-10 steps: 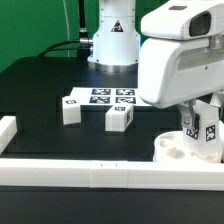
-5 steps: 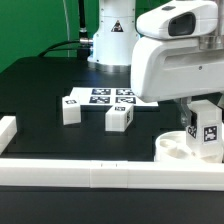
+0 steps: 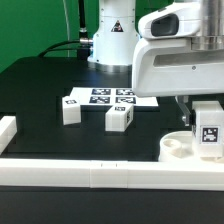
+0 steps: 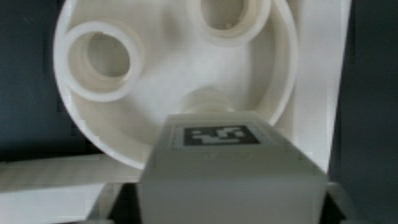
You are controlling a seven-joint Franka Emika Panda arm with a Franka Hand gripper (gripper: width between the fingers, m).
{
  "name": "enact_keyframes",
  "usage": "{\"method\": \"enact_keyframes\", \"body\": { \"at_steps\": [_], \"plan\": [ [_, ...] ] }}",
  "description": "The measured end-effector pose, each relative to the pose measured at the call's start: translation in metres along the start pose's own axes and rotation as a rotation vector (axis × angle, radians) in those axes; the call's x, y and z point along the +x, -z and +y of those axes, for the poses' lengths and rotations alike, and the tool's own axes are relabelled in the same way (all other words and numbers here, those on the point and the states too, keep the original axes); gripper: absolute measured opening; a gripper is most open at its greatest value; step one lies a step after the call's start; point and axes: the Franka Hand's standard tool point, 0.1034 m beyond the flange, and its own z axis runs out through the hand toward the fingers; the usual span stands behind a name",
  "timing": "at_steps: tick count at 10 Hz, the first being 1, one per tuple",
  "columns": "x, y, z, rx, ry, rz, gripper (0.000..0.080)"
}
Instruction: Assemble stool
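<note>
Franka's gripper [image 3: 206, 110] is clamping one blocky white leg [image 3: 208, 134], its jaws closed against the leg's sides. The leg is hanging upright over the round seat [image 3: 176, 148], toward the edge lying on the exterior view's right. Whether its lower end is touching the seat cannot be told. In the wrist view the held leg [image 4: 228, 170] is showing its tag face in front of the seat [image 4: 169, 95], and it is looking offset from a round hole [image 4: 103, 62] in the seat.

A second leg [image 3: 70, 108] and a third leg [image 3: 120, 116] are standing well apart from the seat, toward the exterior view's left of it. The marker board [image 3: 105, 97] is lying just beyond them.

The step in hand is probably fitting this leg into the seat. Doing it well is likely calling for centring the leg's end over one hole, holding the leg square, and lowering gently. The seat is resting against the white barriers, which help brace it against sliding.
</note>
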Motion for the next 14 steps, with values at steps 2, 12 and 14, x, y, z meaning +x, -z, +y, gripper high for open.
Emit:
{"method": "enact_keyframes", "body": {
  "at_steps": [2, 12, 14],
  "plan": [
    [-0.0011, -0.0003, -0.0027, 0.005, -0.148, -0.003, 0.034],
    [-0.0032, -0.002, -0.0064, 0.042, -0.862, -0.038, 0.034],
    [-0.0033, -0.0022, -0.007, 0.049, -0.956, -0.047, 0.034]
  ]
}}
